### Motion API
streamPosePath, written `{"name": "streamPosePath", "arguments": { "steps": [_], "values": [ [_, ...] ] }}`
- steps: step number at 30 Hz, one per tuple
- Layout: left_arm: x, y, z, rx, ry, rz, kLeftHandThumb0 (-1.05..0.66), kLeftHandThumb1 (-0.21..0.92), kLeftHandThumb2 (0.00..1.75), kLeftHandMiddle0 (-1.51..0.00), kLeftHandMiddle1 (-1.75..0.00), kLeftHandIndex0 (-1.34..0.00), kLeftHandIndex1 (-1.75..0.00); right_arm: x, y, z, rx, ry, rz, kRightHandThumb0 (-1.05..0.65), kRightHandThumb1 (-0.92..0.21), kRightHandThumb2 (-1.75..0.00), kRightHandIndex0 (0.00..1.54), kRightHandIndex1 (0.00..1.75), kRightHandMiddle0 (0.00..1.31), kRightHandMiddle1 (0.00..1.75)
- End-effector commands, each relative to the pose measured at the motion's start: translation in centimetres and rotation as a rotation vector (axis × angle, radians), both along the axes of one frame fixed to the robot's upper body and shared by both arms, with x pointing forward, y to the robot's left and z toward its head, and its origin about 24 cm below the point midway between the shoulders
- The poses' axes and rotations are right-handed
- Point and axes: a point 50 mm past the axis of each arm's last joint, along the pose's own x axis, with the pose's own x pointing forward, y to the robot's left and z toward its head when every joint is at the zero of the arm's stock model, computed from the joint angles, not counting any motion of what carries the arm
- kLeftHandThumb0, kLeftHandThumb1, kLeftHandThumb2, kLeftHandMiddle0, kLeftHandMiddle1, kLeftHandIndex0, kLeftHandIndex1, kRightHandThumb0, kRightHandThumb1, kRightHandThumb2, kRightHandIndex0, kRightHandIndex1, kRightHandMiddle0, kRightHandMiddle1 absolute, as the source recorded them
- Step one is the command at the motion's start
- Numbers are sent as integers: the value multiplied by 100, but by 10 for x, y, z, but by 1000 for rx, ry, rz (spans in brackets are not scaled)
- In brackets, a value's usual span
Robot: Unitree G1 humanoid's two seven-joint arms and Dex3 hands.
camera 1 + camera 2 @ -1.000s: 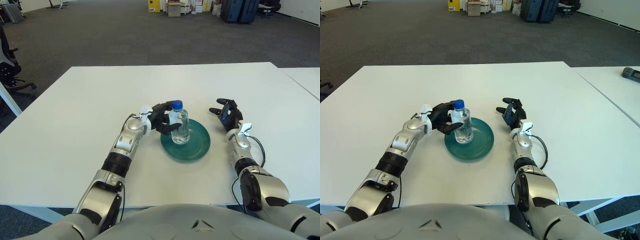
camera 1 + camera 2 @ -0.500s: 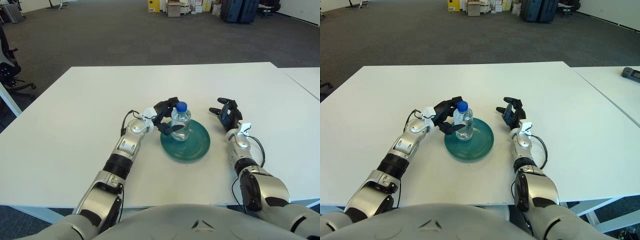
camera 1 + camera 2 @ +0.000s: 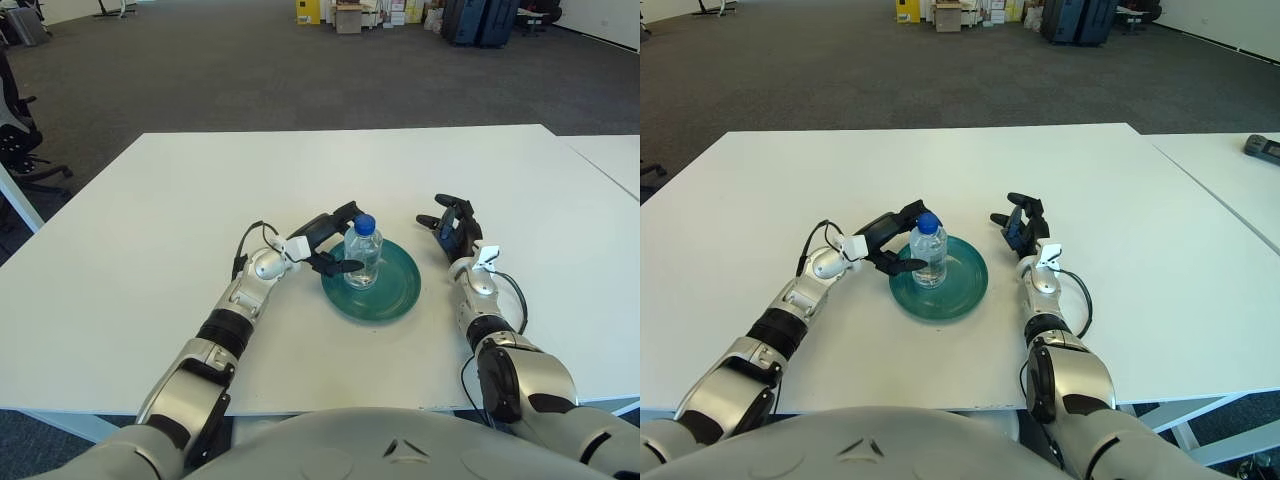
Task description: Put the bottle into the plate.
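A white table (image 3: 150,220) fills the foreground, its top bare apart from the task's things. Behind it runs dark grey carpet (image 3: 200,70) out to a far wall, where cardboard boxes (image 3: 348,16), a yellow item and dark blue cases (image 3: 480,20) stand. A second white table (image 3: 610,155) adjoins on the right.

The bottle (image 3: 363,252) stands upright on the left half of the plate (image 3: 395,290), a teal dish near the table's middle. The bottle is clear with a blue cap, and it looks partly filled with water. The left hand (image 3: 325,243) sits just beside it on the left, fingers (image 3: 902,266) spread around the bottle — one above near the cap, one low by the base — and seemingly not gripping it, though contact cannot be ruled out. The right hand (image 3: 452,225) rests on the table to the right of the plate, fingers loosely open, holding nothing; a black cable (image 3: 515,295) loops beside its wrist.

The left eye view alone shows an office chair (image 3: 15,140) at the left edge (and a table leg below it). The right eye view alone shows a small dark object (image 3: 1262,146) on the second table — too small to identify.

No label or writing on the bottle can be read
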Motion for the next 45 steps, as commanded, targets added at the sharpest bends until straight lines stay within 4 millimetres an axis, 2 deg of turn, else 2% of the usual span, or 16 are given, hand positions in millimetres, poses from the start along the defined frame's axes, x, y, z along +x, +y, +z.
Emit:
{"name": "streamPosePath", "arguments": {
  "steps": [1, 10, 25, 32, 36, 41, 42, 44, 45],
  "values": [
    [9, 2, 14, 17, -79, -6, -100, 92, 53, -10, -23, 0, -53, -17, 8, -23, 36, 121, 8, -82, -92, -94, 52, 84, 0, 109],
    [11, 5, 15, 25, -84, -16, -102, 92, 55, -11, -9, 0, -45, -17, 9, -23, 33, 123, 11, -84, -92, -93, 54, 84, 0, 106],
    [16, 12, 19, 7, -47, -19, -105, 92, 54, -8, -3, 0, -33, -17, 11, -23, 37, 125, 9, -82, -92, -92, 56, 84, 0, 103],
    [18, 16, 23, -71, -28, 10, -105, 92, 55, -9, -3, 0, -32, -17, 11, -24, 40, 129, 8, -82, -92, -92, 55, 85, 0, 103],
    [23, 21, 27, -187, -27, 72, -104, 92, 53, -12, -4, 0, -40, -17, 10, -24, 41, 132, 8, -83, -92, -93, 55, 85, 0, 103],
    [27, 27, 30, -385, -50, 203, -95, 92, 49, -21, -7, 0, -63, -17, 9, -24, 42, 133, 10, -84, -92, -94, 55, 85, 0, 104],
    [30, 31, 29, -433, -42, 241, -92, 92, 57, -19, -6, 0, -57, -18, 9, -24, 43, 132, 10, -85, -92, -95, 55, 85, 0, 105],
    [39, 41, 28, -527, -15, 326, -87, 92, 55, -26, -8, 0, -74, -18, 9, -24, 48, 131, 11, -84, -92, -95, 55, 85, 0, 107],
    [42, 45, 27, -568, -6, 365, -87, 92, 54, -27, -9, 0, -77, -18, 8, -24, 50, 130, 10, -84, -92, -96, 55, 85, 0, 107]
  ]
}}
